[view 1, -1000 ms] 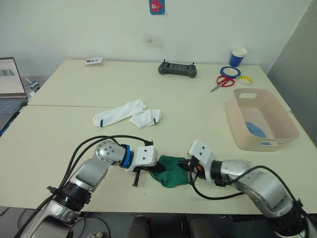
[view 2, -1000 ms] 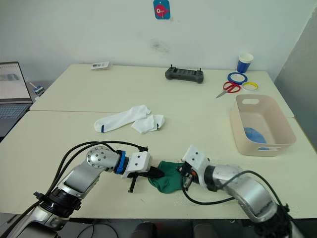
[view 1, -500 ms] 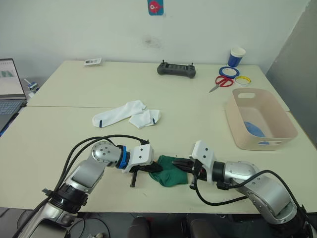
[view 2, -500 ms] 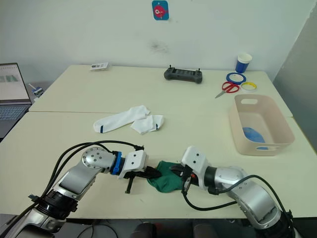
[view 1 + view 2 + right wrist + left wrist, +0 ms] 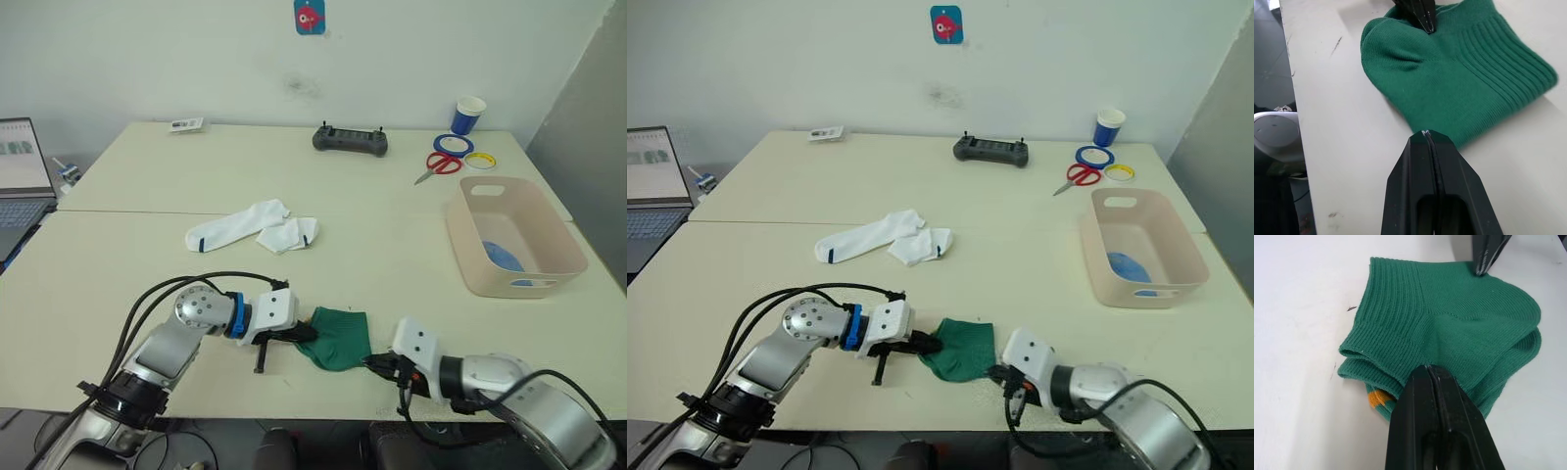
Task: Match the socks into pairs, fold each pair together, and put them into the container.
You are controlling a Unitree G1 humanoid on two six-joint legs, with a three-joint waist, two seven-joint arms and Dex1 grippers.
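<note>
The green pair (image 5: 335,338) is seen lying folded near the front edge of the tabletop (image 5: 392,235), one sock stacked on the other, with a yellow mark showing at the lower layer's edge in the left wrist view; the left gripper (image 5: 1428,369) is closed, its fingers pressed tip-down on the fold of the pair, apparently so that the stack is pinned flat and kept aligned; whether fabric is actually pinched between the fingers cannot be told; the right gripper (image 5: 1426,134) is closed and is held with its tips at the pair's near right corner, touching the fabric, which suggests that this side has been let go or is being re-approached for a lift

The container (image 5: 549,235) is stood well apart at the right side of the tabletop, with something light blue (image 5: 505,257) lying inside, judged to be the blue pair; the white socks (image 5: 253,227) are left loose and overlapping near the middle, not yet folded

The surface is a pale cream tabletop made of two sections joined by a seam; along the far edge a black controller (image 5: 350,139), red scissors (image 5: 439,164), tape rolls (image 5: 457,144) and a paper cup (image 5: 468,114) are set; a laptop (image 5: 22,168) is seen at the left, and a plain white wall with a small sticker (image 5: 310,17) stands behind
</note>
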